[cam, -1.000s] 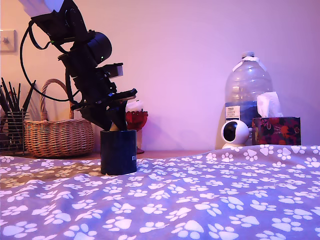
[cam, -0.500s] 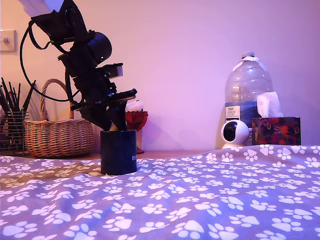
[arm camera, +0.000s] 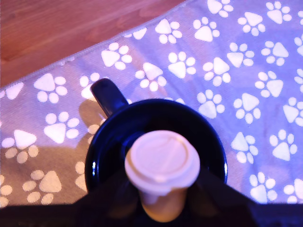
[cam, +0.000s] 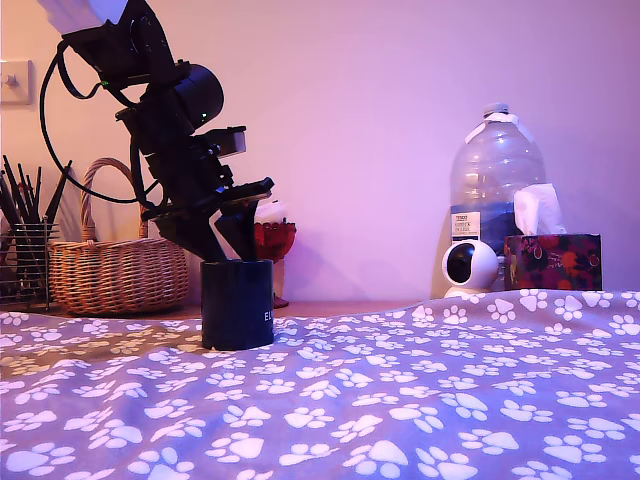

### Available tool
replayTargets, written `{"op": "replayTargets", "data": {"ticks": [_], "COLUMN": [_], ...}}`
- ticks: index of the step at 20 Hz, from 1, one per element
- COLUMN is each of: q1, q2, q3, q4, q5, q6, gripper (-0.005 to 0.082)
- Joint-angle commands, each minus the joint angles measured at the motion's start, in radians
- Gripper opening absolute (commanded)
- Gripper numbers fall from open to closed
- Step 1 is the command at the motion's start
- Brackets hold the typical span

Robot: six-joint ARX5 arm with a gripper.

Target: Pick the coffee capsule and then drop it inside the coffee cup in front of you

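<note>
1. Coffee capsule (arm camera: 162,163) is sitting inside the coffee cup (arm camera: 156,142), released.
2. Hand (cam: 228,238) has held still above the rim since a moment ago.
3. Grip: released; drop has just happened.

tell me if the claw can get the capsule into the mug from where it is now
It already has. The claw sits just above the coffee cup, and the wrist view shows the coffee capsule inside the cup; the capsule is no longer between the claw's fingers.
</note>
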Motion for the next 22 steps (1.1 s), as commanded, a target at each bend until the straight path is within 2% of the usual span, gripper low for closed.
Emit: {"op": "replayTargets", "data": {"ticks": [1, 12, 13, 14, 15, 17, 18, 22], "q1": [-0.009, -0.024, -0.030, -0.034, -0.040, -0.050, -0.054, -0.066], "q2": [-0.006, -0.076, -0.089, -0.101, -0.116, -0.139, -0.147, -0.183], "q3": [0.004, 0.004, 0.004, 0.004, 0.004, 0.004, 0.004, -0.007], "q4": [-0.004, -0.047, -0.056, -0.066, -0.082, -0.108, -0.117, -0.160], "q5": [-0.001, -0.002, -0.002, -0.002, -0.002, 0.006, 0.010, 0.016], "q6": [0.010, 0.016, 0.016, 0.016, 0.017, 0.024, 0.024, 0.023], "gripper": [0.0661, 0.0648, 0.0600, 0.0515, 0.0384, 0.0063, -0.0031, -0.0016]}}
